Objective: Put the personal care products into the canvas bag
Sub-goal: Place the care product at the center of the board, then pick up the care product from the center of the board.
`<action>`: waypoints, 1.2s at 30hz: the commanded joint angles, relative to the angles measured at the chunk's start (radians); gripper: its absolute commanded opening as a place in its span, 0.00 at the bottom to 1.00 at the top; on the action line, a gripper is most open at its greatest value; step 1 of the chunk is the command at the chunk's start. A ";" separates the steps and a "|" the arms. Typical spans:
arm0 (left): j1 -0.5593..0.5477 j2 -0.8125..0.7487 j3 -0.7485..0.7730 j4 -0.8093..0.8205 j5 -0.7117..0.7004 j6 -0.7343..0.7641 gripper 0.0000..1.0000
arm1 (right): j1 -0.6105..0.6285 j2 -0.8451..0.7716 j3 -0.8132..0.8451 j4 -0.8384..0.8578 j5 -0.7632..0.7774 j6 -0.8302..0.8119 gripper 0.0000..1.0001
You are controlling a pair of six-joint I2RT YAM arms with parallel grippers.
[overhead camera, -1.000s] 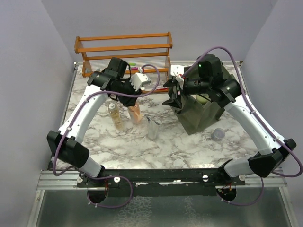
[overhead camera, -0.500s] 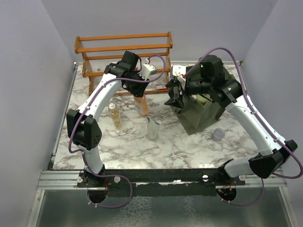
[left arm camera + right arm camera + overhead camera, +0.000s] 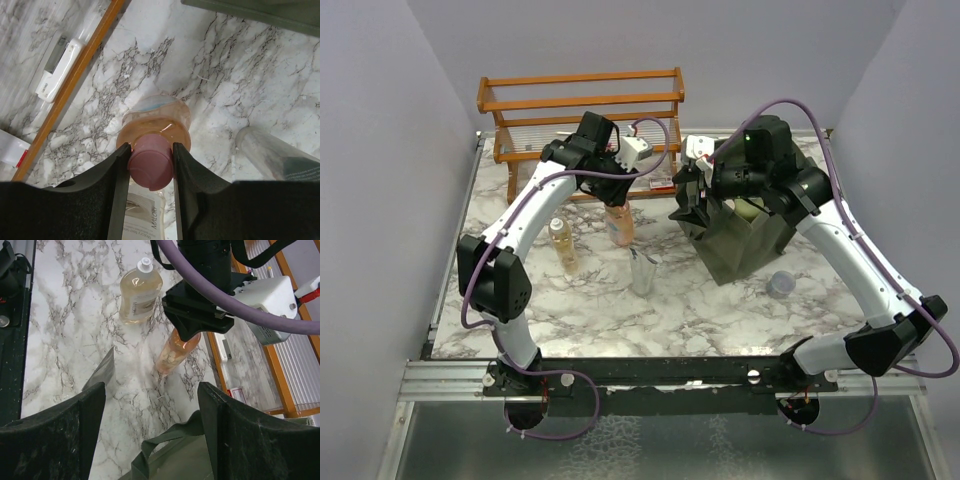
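My left gripper [image 3: 617, 203] is shut on the pink cap [image 3: 150, 161] of an amber-orange bottle [image 3: 619, 226], which hangs tilted below it over the marble; the right wrist view shows the bottle [image 3: 176, 351] under the gripper [image 3: 196, 315]. My right gripper [image 3: 686, 205] is open and empty over the left rim of the dark olive canvas bag [image 3: 742, 243], whose strap [image 3: 162, 444] lies between its fingers. A beige bottle [image 3: 561, 244] and a silver tube [image 3: 642, 272] stand on the table left of the bag. They also show in the right wrist view: the bottle [image 3: 139, 291] and the tube [image 3: 102, 371].
An orange wooden rack [image 3: 578, 103] stands at the back, its lower rail [image 3: 75, 80] close behind the held bottle. A lavender jar [image 3: 781, 284] sits right of the bag's front. A white device [image 3: 56, 66] lies under the rack. Grey walls close in both sides.
My left arm has swung right and back, carrying the amber-orange bottle away from the beige bottle toward the rack and bag. The right arm has barely moved.
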 commanded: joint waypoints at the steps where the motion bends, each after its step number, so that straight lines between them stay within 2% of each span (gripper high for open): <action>1: -0.004 -0.058 -0.014 0.041 0.024 -0.022 0.40 | -0.008 0.007 -0.005 0.008 0.021 -0.005 0.74; 4: -0.004 -0.070 -0.012 0.043 0.024 -0.016 0.57 | -0.012 0.000 -0.015 0.013 0.024 -0.005 0.74; 9: -0.004 -0.109 0.000 0.055 0.014 -0.002 0.77 | -0.017 -0.009 -0.022 0.017 0.015 0.001 0.74; 16: 0.000 -0.164 0.038 0.087 -0.045 0.012 0.93 | -0.018 -0.007 0.003 0.019 0.002 0.018 0.74; 22: 0.041 -0.232 0.014 0.197 -0.124 -0.035 0.99 | -0.018 0.005 0.021 0.061 -0.003 0.082 0.74; 29: 0.198 -0.289 0.024 0.283 -0.144 -0.185 0.99 | -0.008 0.124 0.137 0.111 -0.028 0.192 0.74; 36: 0.311 -0.362 -0.025 0.332 -0.153 -0.257 0.99 | 0.090 0.282 0.246 0.152 0.163 0.251 0.76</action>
